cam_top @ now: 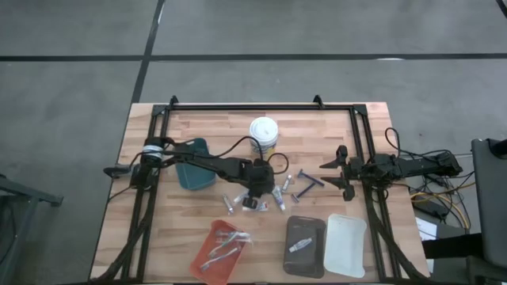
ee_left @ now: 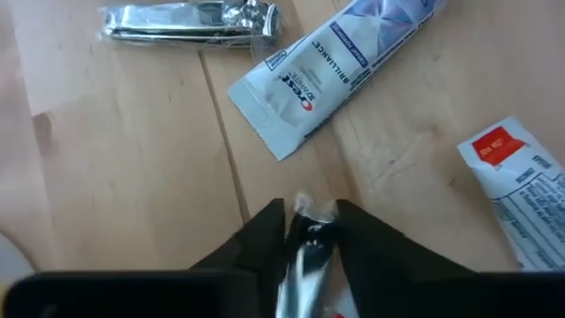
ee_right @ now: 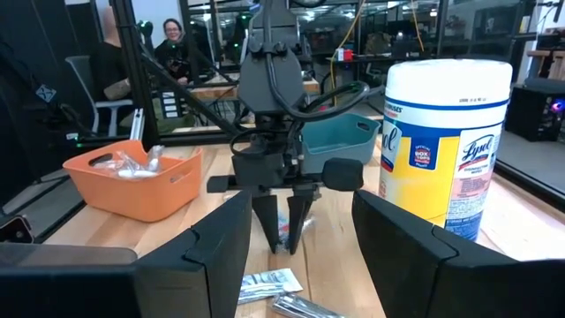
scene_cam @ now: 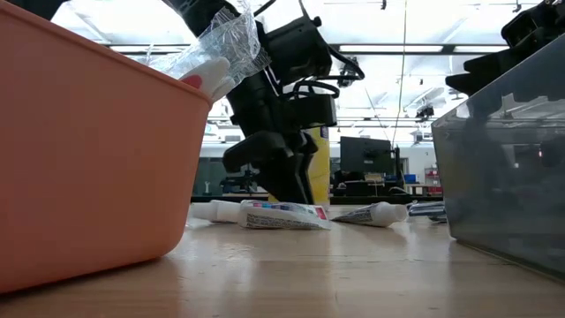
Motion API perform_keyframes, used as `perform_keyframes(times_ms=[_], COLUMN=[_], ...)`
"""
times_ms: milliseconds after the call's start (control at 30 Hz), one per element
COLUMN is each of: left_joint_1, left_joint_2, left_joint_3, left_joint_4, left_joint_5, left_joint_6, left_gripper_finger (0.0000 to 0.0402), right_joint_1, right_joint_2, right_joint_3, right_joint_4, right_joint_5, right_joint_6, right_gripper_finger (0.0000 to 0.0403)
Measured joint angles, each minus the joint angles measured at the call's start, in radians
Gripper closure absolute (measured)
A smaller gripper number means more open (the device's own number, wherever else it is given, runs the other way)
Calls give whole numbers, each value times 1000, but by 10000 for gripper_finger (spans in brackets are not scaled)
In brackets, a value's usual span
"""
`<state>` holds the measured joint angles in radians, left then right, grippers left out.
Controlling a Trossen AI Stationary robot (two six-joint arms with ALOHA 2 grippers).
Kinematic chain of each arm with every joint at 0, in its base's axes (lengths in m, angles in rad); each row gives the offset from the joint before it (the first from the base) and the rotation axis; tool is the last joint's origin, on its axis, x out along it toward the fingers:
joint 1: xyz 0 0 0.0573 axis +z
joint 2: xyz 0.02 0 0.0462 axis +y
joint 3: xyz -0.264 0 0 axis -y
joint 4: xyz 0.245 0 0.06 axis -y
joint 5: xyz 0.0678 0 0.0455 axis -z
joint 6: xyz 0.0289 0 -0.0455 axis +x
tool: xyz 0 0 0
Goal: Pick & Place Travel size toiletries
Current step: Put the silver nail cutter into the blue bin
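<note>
The left gripper is nearly closed, pinching a small foil-wrapped item at mid-table among scattered toiletries: a Crest tube marked "Brilliance", a red-labelled tube, a silvery packet. The Lysol tub and orange tray stand near. The right gripper waits, partly open and empty

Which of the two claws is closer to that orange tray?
Left. The left gripper works near the orange tray; the right gripper waits farther off, across the table.
</note>
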<state>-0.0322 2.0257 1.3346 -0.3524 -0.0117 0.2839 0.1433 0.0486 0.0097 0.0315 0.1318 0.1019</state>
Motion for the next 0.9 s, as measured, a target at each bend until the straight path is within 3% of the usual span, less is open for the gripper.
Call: perform_keyframes(times_ms=[167,633,900], left_joint_1=[0,-19,-21], left_joint_2=[-2,-175,-392], left_joint_3=[1,-49,-136], left_joint_4=[-7,-24,17], left_joint_5=[-3,-46,-59], left_joint_6=[-40,-8,39], left_gripper_finger=[346,340,338], right_joint_1=[0,0,0], right_joint_2=[0,0,0], right_joint_3=[0,0,0], right_joint_4=[0,1,1], right_joint_5=[0,0,1], right_joint_6=[-3,-4,-2], right_gripper_finger=[207,207,207])
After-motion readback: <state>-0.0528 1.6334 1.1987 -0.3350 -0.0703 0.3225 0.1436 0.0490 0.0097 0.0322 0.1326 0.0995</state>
